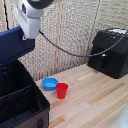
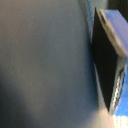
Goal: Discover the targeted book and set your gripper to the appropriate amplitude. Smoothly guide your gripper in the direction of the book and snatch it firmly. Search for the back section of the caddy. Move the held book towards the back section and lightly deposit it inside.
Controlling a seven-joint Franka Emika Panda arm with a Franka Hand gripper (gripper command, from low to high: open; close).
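Book: one navy hardcover [image 1: 14, 46], held aloft above the caddy, at the exterior view's left.
Gripper [image 1: 26, 34]: one, clamped on the book.
Caddy [image 1: 22, 102]: one, two compartments.
Red cup [image 1: 61, 90]: one, touching one light blue bowl [image 1: 49, 83].
Black appliance [image 1: 111, 52]: one.

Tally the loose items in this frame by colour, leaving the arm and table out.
Blue: 2, book and bowl
Red: 1, cup
Black: 2, caddy and appliance
Total: 5
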